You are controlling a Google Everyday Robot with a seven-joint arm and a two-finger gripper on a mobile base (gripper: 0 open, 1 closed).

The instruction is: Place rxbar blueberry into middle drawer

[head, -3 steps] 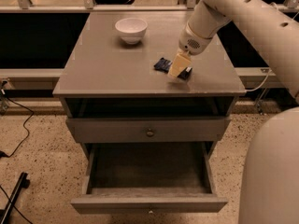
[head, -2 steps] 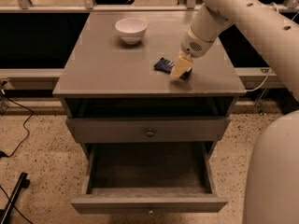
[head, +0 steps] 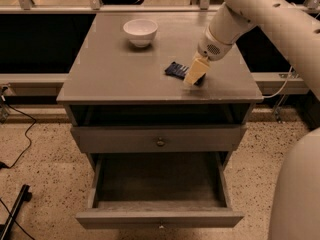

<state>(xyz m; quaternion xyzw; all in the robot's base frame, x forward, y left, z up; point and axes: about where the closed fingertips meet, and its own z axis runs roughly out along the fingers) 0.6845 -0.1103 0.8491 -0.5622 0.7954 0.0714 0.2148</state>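
Observation:
The rxbar blueberry (head: 175, 70), a small dark blue bar with white stripes, lies flat on the cabinet top, right of centre. My gripper (head: 194, 74) reaches down from the upper right and sits at the bar's right end, touching or just over it. The middle drawer (head: 160, 217) is pulled out at the bottom of the cabinet, and its inside shows empty. The uppermost drawer (head: 160, 139) with the brass knob is closed above it.
A white bowl (head: 140, 31) stands at the back left of the cabinet top (head: 110, 69). An open slot lies under the top. A black cable and a dark bar lie on the speckled floor at left. My white arm body fills the right edge.
My gripper and forearm have shifted slightly to the right at the bar's end. The bar has stayed in nearly the same place on the top.

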